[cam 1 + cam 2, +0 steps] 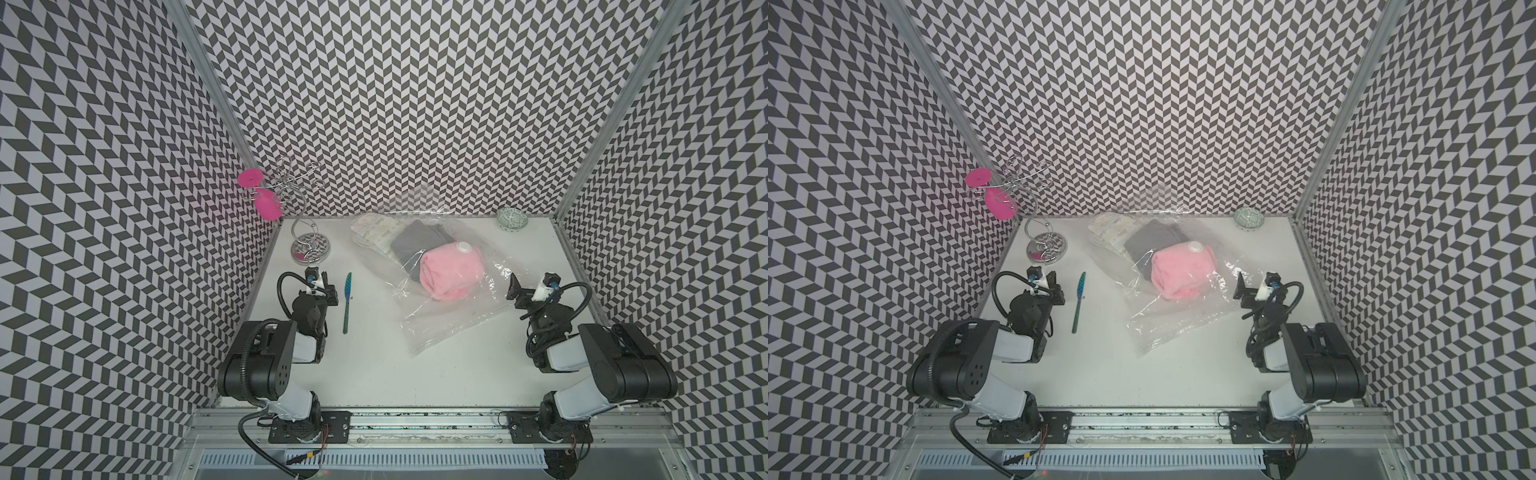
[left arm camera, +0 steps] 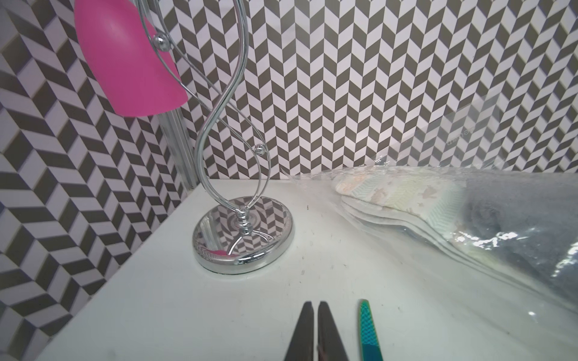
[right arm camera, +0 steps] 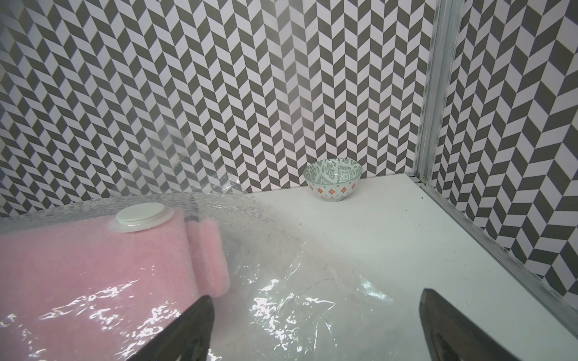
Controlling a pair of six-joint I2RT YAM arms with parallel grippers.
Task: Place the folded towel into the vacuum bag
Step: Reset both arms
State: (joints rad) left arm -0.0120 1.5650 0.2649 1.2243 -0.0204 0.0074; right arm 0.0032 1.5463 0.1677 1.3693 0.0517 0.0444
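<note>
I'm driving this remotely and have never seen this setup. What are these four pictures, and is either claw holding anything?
Two robot arms stand at the near edge of a white table. Both top views look down on everything; each wrist view looks out along one arm's claw. The clear vacuum bag lies mid-table with the pink towel, a grey cloth and a patterned cloth inside. Elsewhere: a teal file, a chrome stand, a bowl. The left gripper is nearly closed, the right gripper wide open; both empty.

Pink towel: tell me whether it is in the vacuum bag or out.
In. Glossy film of the vacuum bag covers the pink towel, and the white valve cap sits on the film above it.
</note>
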